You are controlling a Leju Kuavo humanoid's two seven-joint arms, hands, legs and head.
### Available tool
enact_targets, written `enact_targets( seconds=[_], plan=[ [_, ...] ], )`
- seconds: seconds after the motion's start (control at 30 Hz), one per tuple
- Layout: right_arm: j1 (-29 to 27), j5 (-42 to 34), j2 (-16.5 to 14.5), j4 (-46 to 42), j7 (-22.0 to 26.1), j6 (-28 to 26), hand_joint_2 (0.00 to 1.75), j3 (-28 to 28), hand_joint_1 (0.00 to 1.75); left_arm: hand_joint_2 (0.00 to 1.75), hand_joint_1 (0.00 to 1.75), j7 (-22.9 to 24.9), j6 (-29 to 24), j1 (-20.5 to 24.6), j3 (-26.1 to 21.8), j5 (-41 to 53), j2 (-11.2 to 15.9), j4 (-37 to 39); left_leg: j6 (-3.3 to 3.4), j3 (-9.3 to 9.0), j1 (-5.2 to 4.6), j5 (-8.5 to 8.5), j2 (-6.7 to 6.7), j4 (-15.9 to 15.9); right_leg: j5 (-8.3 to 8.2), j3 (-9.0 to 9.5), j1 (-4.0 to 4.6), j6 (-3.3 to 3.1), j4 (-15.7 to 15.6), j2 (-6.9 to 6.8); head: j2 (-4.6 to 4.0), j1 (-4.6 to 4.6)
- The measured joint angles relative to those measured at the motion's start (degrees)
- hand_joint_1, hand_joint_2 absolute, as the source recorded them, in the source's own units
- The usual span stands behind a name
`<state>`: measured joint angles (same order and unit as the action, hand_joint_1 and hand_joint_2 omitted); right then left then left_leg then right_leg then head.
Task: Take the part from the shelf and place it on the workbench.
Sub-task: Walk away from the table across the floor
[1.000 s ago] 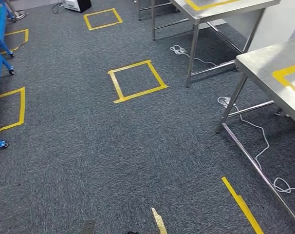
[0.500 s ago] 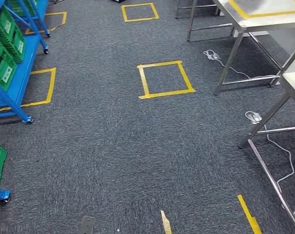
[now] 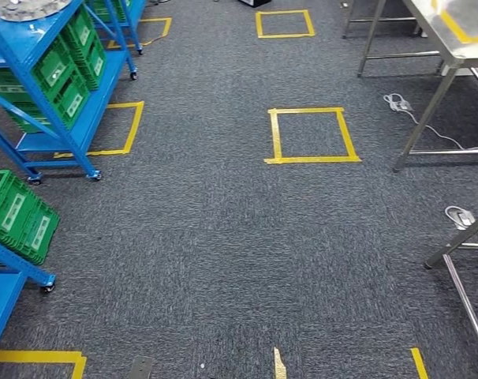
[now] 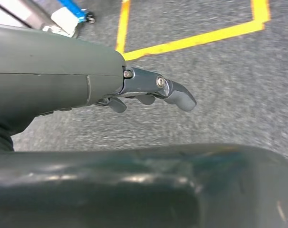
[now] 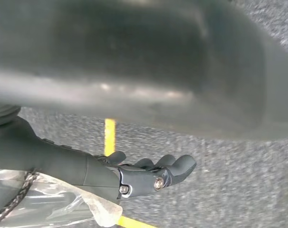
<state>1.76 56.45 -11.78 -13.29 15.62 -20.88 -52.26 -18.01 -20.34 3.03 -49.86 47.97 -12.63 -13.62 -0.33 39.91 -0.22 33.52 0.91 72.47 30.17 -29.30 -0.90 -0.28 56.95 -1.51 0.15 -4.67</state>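
Both hands hang over grey carpet: left hand (image 4: pixel 149 92) and right hand (image 5: pixel 149 173) empty, fingers loosely extended. Farther off, blue shelf (image 3: pixel 76 130) at left with green bins (image 3: pixel 70 75); part (image 3: pixel 22 8) on its top, well apart from hands. Steel surface (image 3: pixel 457 31) far right.

Left robot hand (image 4: pixel 149 92) empty, fingers extended, above grey carpet (image 4: pixel 225 95), yellow tape lines (image 4: pixel 193 40)
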Motion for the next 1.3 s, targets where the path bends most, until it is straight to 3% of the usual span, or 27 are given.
enact_targets(
  seconds=[0.03, 0.07, 0.1, 0.17, 0.23, 0.3, 0.33, 0.4, 0.47, 0.5, 0.53, 0.57, 0.63, 0.7, 0.77, 0.83, 0.9, 0.97, 1.03, 1.07, 1.1, 1.13, 1.2, 1.27, 1.3],
  plan=[
    [0.0, 0.2, -0.1, 0.0, 0.5, 0.1, 0.00, 0.0, 0.00, 0.00, 0.00, 0.3, 0.0, -0.1, 0.0, 0.0, 0.1, 0.0, -0.18, 0.71, 0.22, 0.15, -0.27, 1.6, 0.11, 0.06, 0.02, 0.00, 0.0, -0.86, 0.00, 0.00],
    [0.0, 0.4, -0.2, 0.0, 0.9, 0.2, 0.00, 0.0, 0.00, 0.00, 0.00, 0.4, 0.0, -0.2, 0.0, 0.0, 0.2, 0.0, -0.29, 0.36, 0.39, -0.79, -0.51, 1.0, 0.22, 0.15, 0.02, 0.04, 0.0, -1.62, 0.00, -0.01],
    [0.1, 0.7, -0.4, 0.0, 1.1, 0.2, 0.00, 0.1, 0.00, 0.00, 0.00, 0.4, 0.0, -0.4, 0.0, 0.0, 0.4, 0.0, -0.32, -1.08, 0.50, -2.58, -0.97, -1.8, 0.35, 0.32, 0.02, 0.12, 0.0, -2.30, 0.00, -0.02],
    [0.2, 1.3, -0.9, 0.0, 1.2, 0.2, 0.00, 0.2, 0.00, 0.00, 0.00, 0.3, 0.2, -0.3, -0.1, 0.0, 0.7, 0.0, -0.11, -4.98, 0.24, -5.72, -3.63, -9.4, 0.77, 0.65, 0.18, 0.55, 0.0, -3.56, 0.00, -0.03],
    [0.2, 1.6, -1.4, 0.0, 1.0, 0.2, 0.00, 0.4, 0.00, 0.00, 0.00, -0.1, 0.4, 0.0, -0.1, 0.0, 0.9, 0.0, 0.49, -6.95, -0.30, -6.37, -5.68, -13.6, 1.29, 0.79, 0.47, 1.23, 0.0, -4.85, 0.00, 0.04],
    [0.3, 1.8, -1.6, 0.0, 0.7, 0.4, 0.00, 0.6, 0.00, 0.00, 0.00, -0.4, 0.5, 0.1, -0.1, -0.1, 1.0, 0.0, 1.21, -7.00, -0.58, -6.11, -4.85, -14.0, 1.63, 1.34, 0.52, 1.84, -0.2, -6.31, 0.00, 0.11],
    [0.4, 1.5, -1.7, 0.0, 0.7, 0.7, 0.00, 0.6, 0.00, 0.00, 0.00, -0.5, 0.6, 0.0, -0.2, -0.1, 1.1, 0.0, 1.57, -7.08, -0.55, -6.22, -4.09, -14.3, 1.96, 1.56, 0.41, 2.13, -0.1, -6.17, 0.00, 0.14],
    [0.6, -0.5, -1.8, 0.0, 1.1, 1.9, 0.00, 0.3, 0.00, 0.00, 0.00, -0.4, 0.7, 0.0, -0.2, 0.1, 1.1, 0.0, 2.34, -7.25, -0.30, -6.56, -2.67, -14.7, 4.09, 0.51, 0.19, 2.53, 2.8, -3.33, 0.00, 0.41],
    [0.8, -2.9, -1.8, 0.0, 2.1, 3.1, 0.00, -0.6, 0.00, 0.00, 0.00, -0.2, 0.9, 0.3, -0.2, 0.9, 1.1, 0.0, 2.78, -7.21, -0.16, -6.66, -1.23, -14.8, 7.68, -3.33, 0.08, 2.59, 10.2, 0.25, 0.01, 0.70],
    [0.8, -3.5, -1.8, 0.0, 2.6, 3.5, 0.00, -1.1, 0.00, 0.00, 0.00, -0.2, 0.9, 0.4, -0.2, 1.3, 1.2, 0.0, 2.87, -7.21, -0.18, -6.64, -0.39, -14.7, 8.90, -5.52, 0.13, 2.57, 14.1, 0.97, 0.00, 0.71],
    [0.8, -3.9, -1.8, 0.0, 3.1, 3.9, 0.00, -1.5, 0.00, 0.00, 0.00, -0.2, 1.0, 0.5, -0.2, 1.7, 1.2, 0.0, 2.90, -7.27, -0.22, -6.60, 0.46, -14.7, 9.07, -7.19, 0.18, 2.49, 16.4, 1.29, 0.00, 0.69],
    [0.8, -4.0, -1.8, 0.0, 3.5, 4.2, 0.00, -1.8, 0.00, 0.00, 0.00, -0.2, 1.0, 0.5, -0.1, 1.9, 1.2, 0.0, 2.90, -7.36, -0.24, -6.56, 1.33, -14.7, 8.08, -7.97, 0.23, 2.39, 16.8, 1.45, 0.00, 0.69],
    [1.0, -4.1, -1.8, 0.0, 3.9, 4.6, 0.00, -2.2, 0.00, 0.00, 0.00, -0.3, 1.1, 0.8, -0.1, 1.9, 1.2, 0.0, 2.76, -7.64, -0.23, -6.40, 3.00, -14.6, 3.22, -6.27, 0.23, 2.10, 10.8, 2.32, 0.00, 0.67],
    [1.1, -3.6, -1.8, 0.0, 3.4, 5.0, 0.00, -2.4, 0.00, 0.00, 0.00, -0.4, 1.4, 1.3, -0.1, 1.7, 1.2, 0.0, 2.36, -7.64, -0.30, -6.17, 4.46, -14.3, -0.26, -3.58, 0.06, 1.82, 3.6, 4.72, 0.00, 0.66],
    [1.3, -2.5, -1.8, 0.0, 2.1, 5.2, 0.00, -2.5, 0.00, 0.00, 0.00, -0.7, 1.9, 1.8, -0.1, 1.2, 1.2, 0.0, 1.74, -7.28, -0.19, -6.16, 5.62, -14.2, -0.64, -2.38, 0.06, 1.51, 1.2, 5.96, 0.00, 0.63],
    [1.5, -1.1, -1.8, 0.0, 1.0, 5.3, 0.00, -2.4, 0.00, 0.00, 0.00, -0.8, 2.3, 2.1, -0.2, 0.6, 1.2, 0.0, 1.08, -6.99, 0.02, -6.15, 6.09, -14.1, -0.78, -1.91, 0.09, 1.00, 0.8, 4.97, 0.00, 0.61],
    [1.5, 0.0, -1.8, 0.0, 0.5, 5.3, 0.00, -2.0, 0.00, 0.00, 0.00, -1.0, 2.7, 2.4, -0.3, 0.2, 1.2, 0.0, 0.49, -6.04, -0.04, -4.62, 3.82, -11.8, -0.92, -1.58, 0.04, 0.45, 0.5, 3.62, 0.00, 0.43],
    [1.3, 0.6, -1.8, 0.0, 0.1, 5.3, 0.00, -1.7, 0.00, 0.00, 0.00, -1.1, 3.0, 2.8, -0.3, 0.0, 1.0, 0.0, -0.03, -3.00, 0.00, -1.09, 0.77, -5.2, -0.74, -1.34, 0.19, 0.02, 0.4, 1.86, 0.00, 0.28],
    [1.1, 0.8, -1.7, 0.0, 0.0, 5.4, 0.00, -1.6, 0.00, 0.00, 0.00, -1.1, 3.1, 3.1, -0.3, 0.0, 0.7, 0.0, -0.37, 0.16, 0.24, 1.31, -0.22, 1.3, -0.45, -1.19, 0.36, -0.21, 0.4, 0.04, 0.00, 0.28],
    [1.1, 0.8, -1.6, 0.0, 0.0, 5.4, 0.00, -1.6, 0.00, 0.00, 0.00, -1.0, 3.1, 3.0, -0.4, 0.0, 0.6, 0.0, -0.43, 0.51, 0.34, 0.97, -0.40, 2.1, -0.30, -1.08, 0.39, -0.22, 0.4, -0.72, 0.00, 0.28],
    [1.1, 1.0, -1.5, 0.0, 0.0, 5.5, 0.00, -1.6, 0.00, 0.00, 0.00, -0.8, 3.1, 3.0, -0.4, -0.1, 0.6, 0.0, -0.40, -0.28, 0.40, -0.47, -0.61, 0.5, -0.14, -0.89, 0.42, -0.18, 0.4, -1.40, 0.00, 0.26],
    [1.1, 1.2, -1.5, 0.0, 0.0, 5.5, 0.00, -1.5, 0.00, 0.00, 0.00, -0.7, 3.1, 2.9, -0.4, -0.2, 0.5, 0.0, -0.24, -2.05, 0.38, -2.61, -1.16, -3.1, 0.05, -0.60, 0.45, -0.10, 0.4, -2.04, 0.00, 0.26],
    [1.2, 1.6, -1.3, 0.0, 0.0, 5.6, 0.00, -1.4, 0.00, 0.00, 0.00, -0.6, 3.2, 3.1, -0.5, -0.4, 0.4, 0.0, 0.36, -5.82, -0.13, -5.57, -3.68, -10.6, 0.51, -0.14, 0.62, 0.24, 0.4, -3.25, 0.00, 0.27],
    [1.2, 2.0, -1.1, 0.0, 0.0, 5.7, 0.00, -1.3, 0.00, 0.00, 0.00, -0.6, 3.2, 3.4, -0.6, -0.5, 0.3, 0.0, 0.96, -7.15, -0.73, -5.93, -5.17, -13.7, 0.92, 0.14, 0.84, 0.76, 0.4, -4.45, 0.00, 0.36],
    [1.2, 2.2, -1.1, 0.0, 0.0, 5.7, 0.00, -1.1, 0.00, 0.00, 0.00, -0.5, 3.2, 3.5, -0.7, -0.5, 0.3, 0.0, 1.21, -7.07, -0.88, -5.91, -4.73, -14.0, 1.08, 0.32, 0.89, 1.05, 0.4, -5.06, 0.00, 0.38]
  ],
)
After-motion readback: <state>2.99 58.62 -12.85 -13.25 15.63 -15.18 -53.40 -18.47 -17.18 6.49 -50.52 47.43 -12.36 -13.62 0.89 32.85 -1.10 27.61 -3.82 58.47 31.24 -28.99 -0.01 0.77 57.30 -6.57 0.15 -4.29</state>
